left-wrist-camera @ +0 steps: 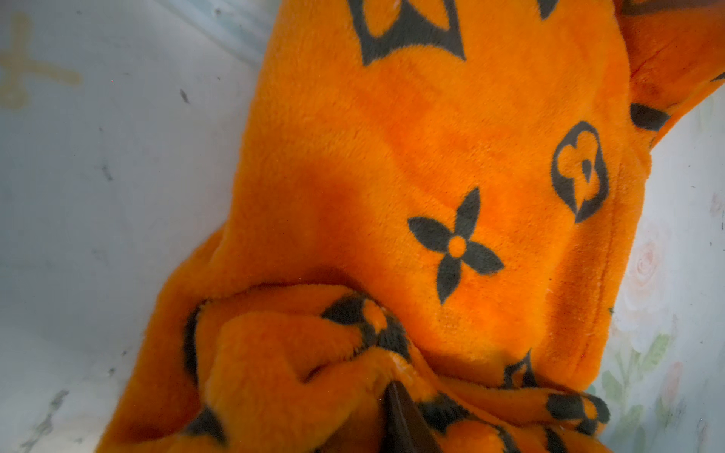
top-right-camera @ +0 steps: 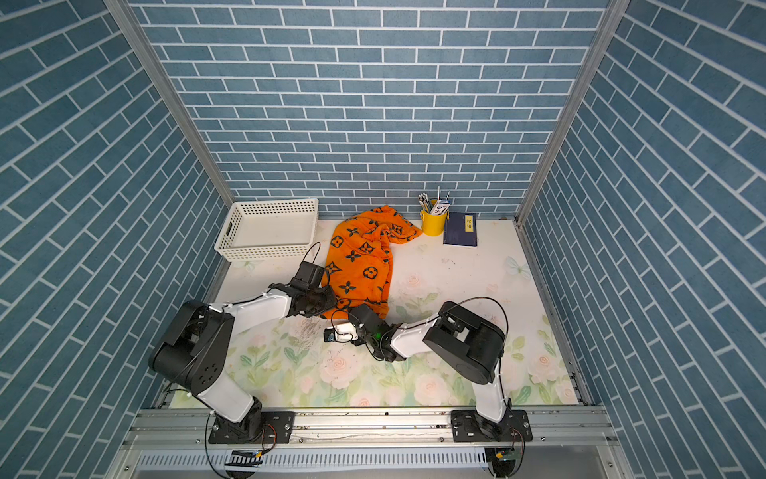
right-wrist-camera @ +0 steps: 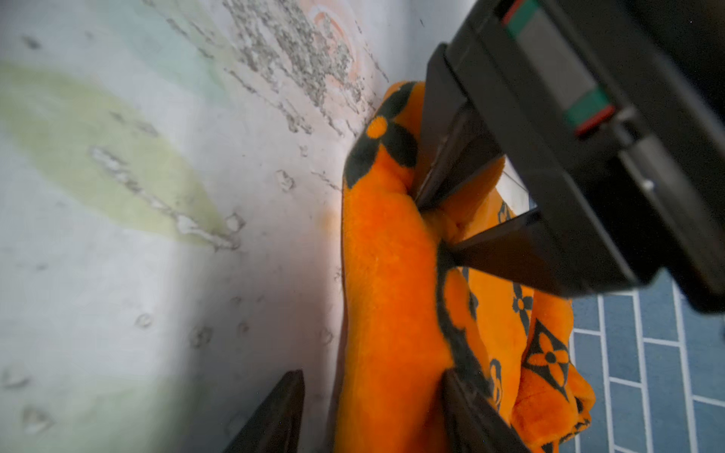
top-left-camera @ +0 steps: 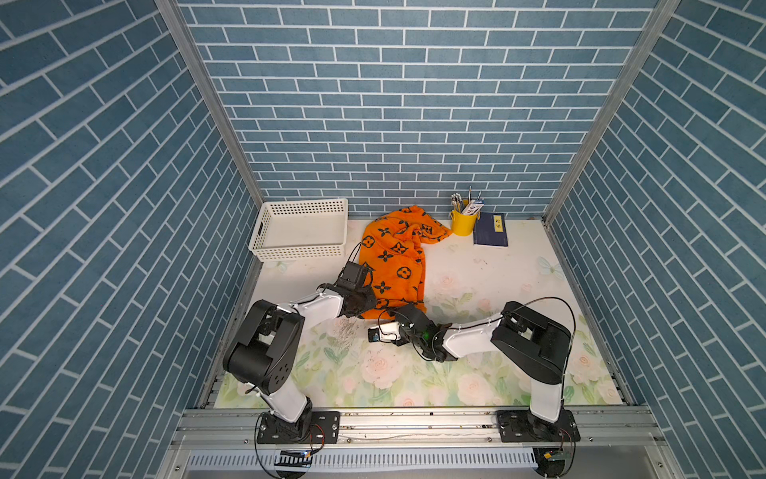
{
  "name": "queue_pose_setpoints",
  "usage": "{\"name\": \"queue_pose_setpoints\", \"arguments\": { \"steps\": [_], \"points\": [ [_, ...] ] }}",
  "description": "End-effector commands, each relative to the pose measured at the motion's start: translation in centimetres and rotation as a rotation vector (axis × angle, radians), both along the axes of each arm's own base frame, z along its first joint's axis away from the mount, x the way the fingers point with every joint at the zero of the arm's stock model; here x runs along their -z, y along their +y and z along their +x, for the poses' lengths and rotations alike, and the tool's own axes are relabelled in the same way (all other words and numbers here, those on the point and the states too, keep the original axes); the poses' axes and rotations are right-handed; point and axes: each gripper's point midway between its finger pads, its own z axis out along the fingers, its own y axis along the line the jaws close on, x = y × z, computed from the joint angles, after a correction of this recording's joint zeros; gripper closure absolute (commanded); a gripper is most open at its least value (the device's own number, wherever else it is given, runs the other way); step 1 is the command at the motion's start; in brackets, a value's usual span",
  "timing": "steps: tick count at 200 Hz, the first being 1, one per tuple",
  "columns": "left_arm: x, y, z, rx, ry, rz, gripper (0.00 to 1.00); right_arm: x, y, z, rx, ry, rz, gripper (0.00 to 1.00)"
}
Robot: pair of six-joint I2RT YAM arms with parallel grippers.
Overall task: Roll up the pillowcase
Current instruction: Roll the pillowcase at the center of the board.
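The pillowcase (top-left-camera: 393, 261) lies crumpled on the bench (top-left-camera: 497, 290) left of centre. It forms a narrow strip whose long axis runs from the near middle towards the far wall. Its far end is bunched between the white basket (top-left-camera: 300, 228) and the yellow cup (top-left-camera: 463, 222). In both top views it is rumpled rather than spread flat, and I see no proper roll yet, only a thick turned-over fold at the near end (top-right-camera: 360, 265).

Both arms meet at that near end. The left tool (right-wrist-camera: 433, 225) is clamped on the pillowcase. The right wrist view shows its two dark fingers converging on a pinch of plush, and the left wrist view shows one finger (left-wrist-camera: 404, 415) buried in bunched cloth. It holds the near left corner.

The right tool (right-wrist-camera: 372, 376) stands open just to the right, astride the near edge. One finger (right-wrist-camera: 274, 415) is clear of the cloth over bare bench and the other is against the fabric, so it grips nothing.

The relation that matters is that almost all the cloth lies on the far side of both tools, along that near-to-far axis. Any rolling would therefore have to travel away from the robot, from the held near edge. The right tool would probably need a grip on that edge first, level with the left one, or the fold may skew.
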Motion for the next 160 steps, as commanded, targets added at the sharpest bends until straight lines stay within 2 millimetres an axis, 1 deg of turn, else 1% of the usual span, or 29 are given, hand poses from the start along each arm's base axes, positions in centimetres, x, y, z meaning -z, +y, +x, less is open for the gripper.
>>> {"name": "queue_pose_setpoints", "arguments": {
  "steps": [1, 17, 31, 45, 59, 67, 80, 100, 114, 133, 141, 144, 150, 160],
  "points": [
    [1.8, 1.1, -0.7, -0.016, 0.060, 0.040, 0.68, 2.6, -0.8, 1.1, 0.022, -0.005, -0.093, 0.42],
    [1.6, 1.3, -0.7, -0.017, 0.055, 0.039, 0.68, 3.2, -1.2, 1.8, 0.042, 0.011, -0.105, 0.51],
    [1.5, 1.3, -0.7, -0.018, 0.052, 0.038, 0.68, 3.7, -1.5, 2.2, 0.052, 0.032, -0.107, 0.67],
    [1.4, 1.4, -0.6, -0.018, 0.049, 0.037, 0.67, 3.9, -1.7, 2.3, 0.066, 0.055, -0.103, 0.78],
    [0.8, 1.5, -0.3, -0.023, 0.036, 0.034, 0.65, 4.0, -1.6, 2.2, 0.080, 0.105, -0.096, 0.92],
    [0.2, 1.8, 0.0, -0.027, 0.023, 0.033, 0.62, 3.8, -1.6, 2.1, 0.098, 0.147, -0.084, 1.00],
    [-1.2, 2.1, 0.7, -0.034, -0.003, 0.019, 0.55, 3.6, -1.3, 1.9, 0.122, 0.207, -0.065, 1.00],
    [-4.3, 3.1, 1.8, -0.055, -0.057, 0.003, 0.35, 3.1, -0.9, 1.1, 0.129, 0.295, -0.046, 1.00],
    [-6.5, 4.0, 2.3, -0.068, -0.095, -0.004, 0.24, 2.6, -0.4, 0.3, 0.135, 0.382, -0.028, 1.00],
    [-9.1, 5.7, 2.5, -0.097, -0.141, -0.006, 0.19, 1.6, 0.5, -1.2, 0.136, 0.527, 0.005, 1.00],
    [-9.9, 6.4, 2.4, -0.109, -0.154, -0.005, 0.19, 1.1, 0.8, -1.8, 0.142, 0.580, 0.020, 1.00],
    [-10.1, 6.7, 2.4, -0.113, -0.157, -0.005, 0.19, 1.1, 1.0, -2.3, 0.128, 0.615, 0.024, 1.00],
    [-10.6, 7.3, 2.2, -0.122, -0.166, -0.003, 0.19, 0.9, 1.2, -2.8, 0.123, 0.658, 0.029, 1.00],
    [-11.0, 8.0, 1.9, -0.133, -0.172, 0.002, 0.18, 0.7, 1.4, -3.7, 0.110, 0.727, 0.030, 1.00]
  ]
}}
